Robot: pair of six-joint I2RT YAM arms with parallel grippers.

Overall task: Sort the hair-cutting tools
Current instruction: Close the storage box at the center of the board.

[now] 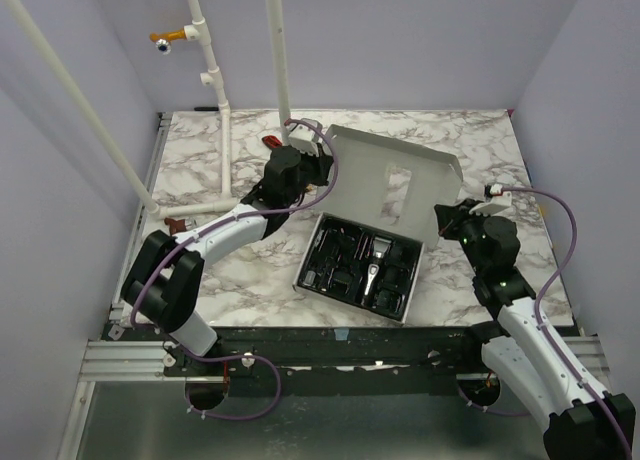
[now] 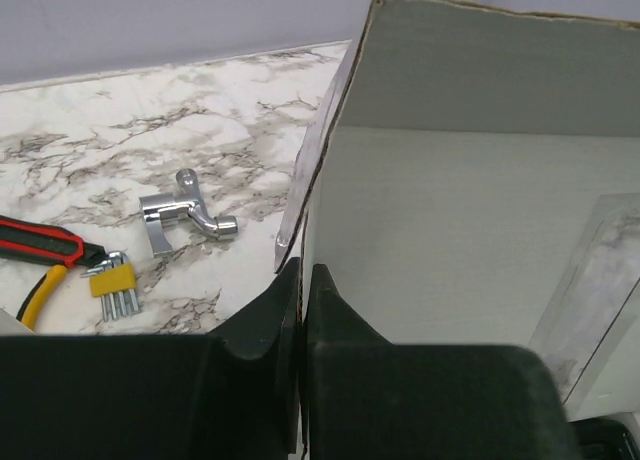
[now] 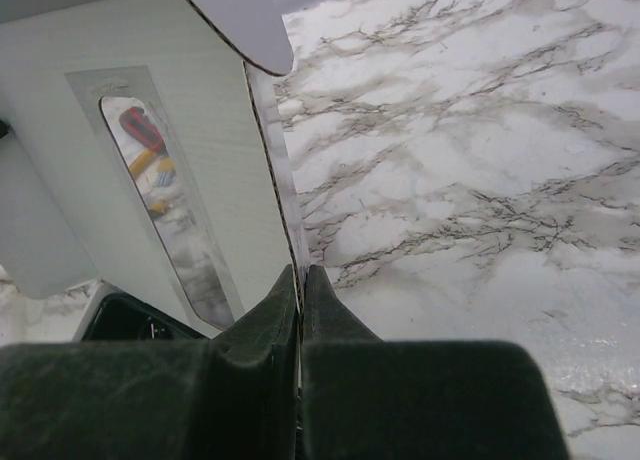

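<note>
Behind L arm: white PVC pipes [image 1: 215, 90]. Upright cardboard lid [image 1: 360, 180] blocking far tabletop. In box tray [image 1: 308, 252], mid marble table [image 1: 480, 150]: black hair-cutting tools [image 1: 340, 255], silver-tipped clipper [image 1: 373, 277]. L gripper [image 2: 300, 275] & R gripper [image 3: 300, 275] pinching lid's side edges. L wrist cam: chrome fitting [image 2: 185, 215], yellow hex keys [image 2: 112, 285], red-black handle [image 2: 40, 242]. Matte white lid w/ clear window.

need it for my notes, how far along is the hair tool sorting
Looks done: the clipper and black attachments lie slotted in the box. In hand: left pincer and right pincer each pinch a side edge of the raised lid. Left: probably closing the lid, which stands open.
</note>
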